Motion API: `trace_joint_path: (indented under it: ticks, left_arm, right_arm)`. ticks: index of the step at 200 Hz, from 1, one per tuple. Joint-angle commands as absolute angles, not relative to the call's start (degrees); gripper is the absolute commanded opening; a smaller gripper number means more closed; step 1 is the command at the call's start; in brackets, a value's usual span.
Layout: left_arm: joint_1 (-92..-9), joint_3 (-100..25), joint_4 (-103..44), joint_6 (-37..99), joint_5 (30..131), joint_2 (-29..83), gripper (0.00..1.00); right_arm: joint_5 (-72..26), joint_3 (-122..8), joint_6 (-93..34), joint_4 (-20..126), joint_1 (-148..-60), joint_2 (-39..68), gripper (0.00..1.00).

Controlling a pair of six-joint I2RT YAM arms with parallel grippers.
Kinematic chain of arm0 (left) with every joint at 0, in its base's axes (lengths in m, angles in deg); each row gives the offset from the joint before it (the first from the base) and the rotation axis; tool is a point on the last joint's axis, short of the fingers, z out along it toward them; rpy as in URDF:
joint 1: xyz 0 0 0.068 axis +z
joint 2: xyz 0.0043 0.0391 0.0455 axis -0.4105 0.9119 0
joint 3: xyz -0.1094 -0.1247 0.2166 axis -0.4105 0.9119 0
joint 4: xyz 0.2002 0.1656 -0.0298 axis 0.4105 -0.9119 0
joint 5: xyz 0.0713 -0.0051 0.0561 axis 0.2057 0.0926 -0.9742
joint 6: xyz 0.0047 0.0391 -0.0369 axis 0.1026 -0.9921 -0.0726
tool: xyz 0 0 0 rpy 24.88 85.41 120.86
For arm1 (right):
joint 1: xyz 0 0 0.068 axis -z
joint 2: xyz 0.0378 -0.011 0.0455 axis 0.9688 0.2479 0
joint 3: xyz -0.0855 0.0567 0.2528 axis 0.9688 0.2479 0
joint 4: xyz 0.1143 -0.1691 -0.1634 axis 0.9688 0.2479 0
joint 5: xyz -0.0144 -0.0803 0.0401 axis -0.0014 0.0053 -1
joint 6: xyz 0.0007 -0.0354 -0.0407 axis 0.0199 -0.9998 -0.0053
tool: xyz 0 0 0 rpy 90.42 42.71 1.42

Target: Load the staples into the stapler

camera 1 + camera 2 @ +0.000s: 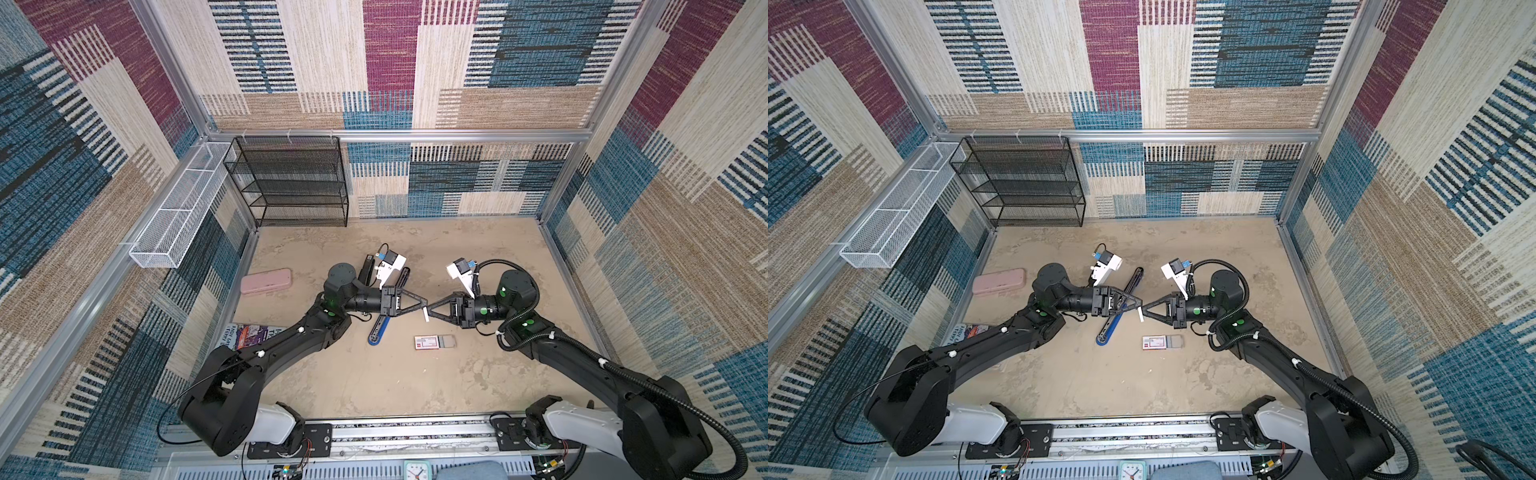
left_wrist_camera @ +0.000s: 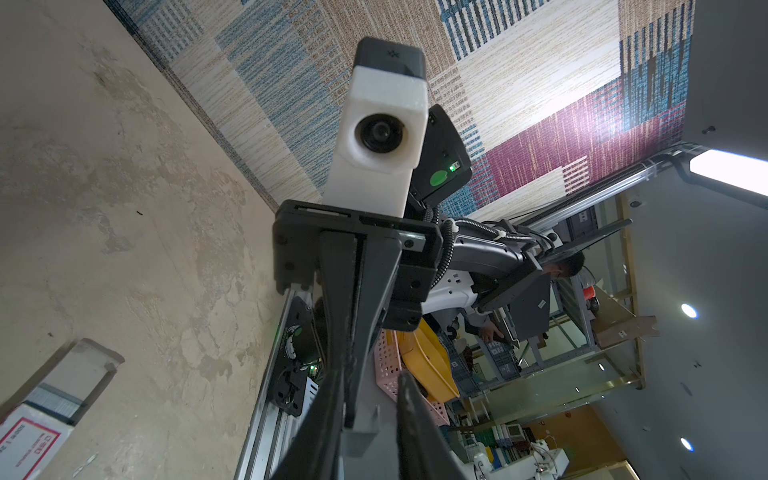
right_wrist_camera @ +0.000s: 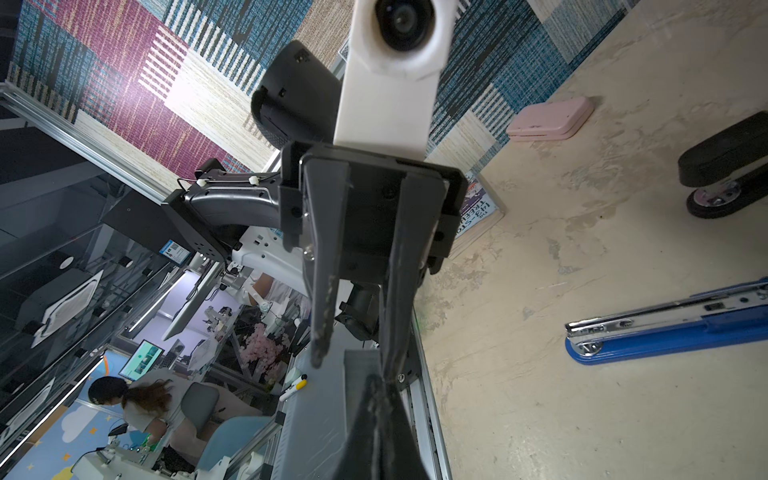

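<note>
Stapler [image 1: 377,330] lies opened flat on the table [image 1: 374,386], partly beneath the left gripper [image 1: 420,308], whose jaws stand spread. The right gripper [image 1: 431,312] meets it tip to tip. The box [image 1: 427,342] lies near the stapler, tray [image 1: 448,341] slid out. The staple strip [image 1: 426,316] hangs in mid-air, pinched by the right gripper.

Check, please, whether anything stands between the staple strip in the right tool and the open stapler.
Yes: the left tool straddles the staple strip and hangs above the middle of the stapler; its blue end lies uncovered.
</note>
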State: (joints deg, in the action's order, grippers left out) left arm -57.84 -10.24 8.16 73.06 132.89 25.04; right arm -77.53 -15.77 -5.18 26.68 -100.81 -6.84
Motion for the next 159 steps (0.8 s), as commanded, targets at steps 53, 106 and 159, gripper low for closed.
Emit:
trace_joint_path:
  ticks: [53, 106, 159]
  left_arm:
    - [-58.14, -9.54, 8.52, 71.80, 134.61, 24.25, 0.28]
    - [-58.69, -10.04, 5.11, 69.09, 134.10, 23.89, 0.28]
    - [-58.99, -10.51, 2.10, 66.78, 133.47, 23.37, 0.30]
  right_arm:
    - [-75.76, -15.28, -2.63, 23.73, -100.32, -7.49, 0.00]
    - [-75.64, -14.93, -1.84, 23.25, -100.13, -7.49, 0.00]
    - [-75.54, -14.52, -0.74, 21.94, -100.08, -7.23, 0.00]
